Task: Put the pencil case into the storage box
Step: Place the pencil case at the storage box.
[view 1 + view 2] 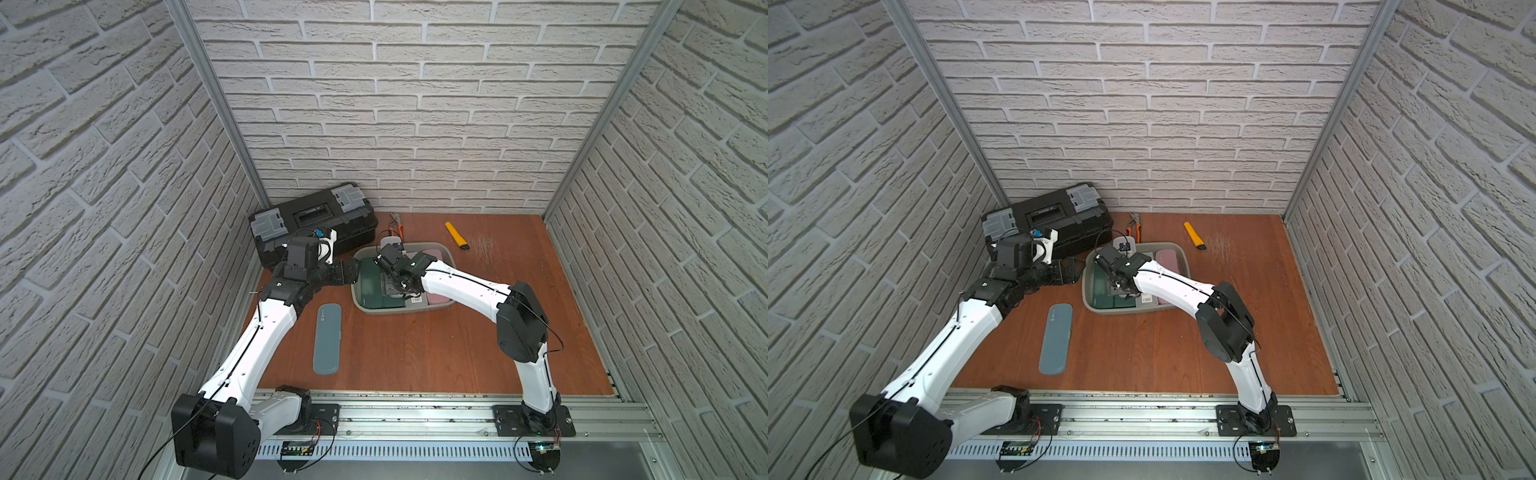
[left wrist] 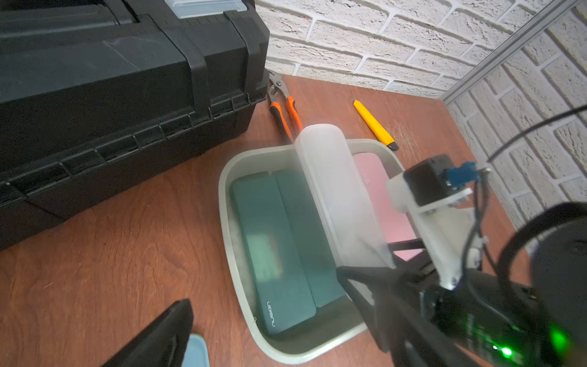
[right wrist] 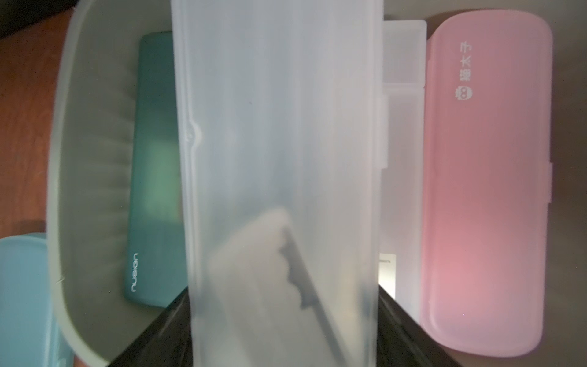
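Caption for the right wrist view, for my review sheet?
Right end effector holds translucent pencil case over the storage box; a pink case lies inside.

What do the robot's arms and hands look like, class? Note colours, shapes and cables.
The left arm and right arm have smooth white shells with bulky black joint housings; a thin black cable runs along each. The left hand and right hand are black.
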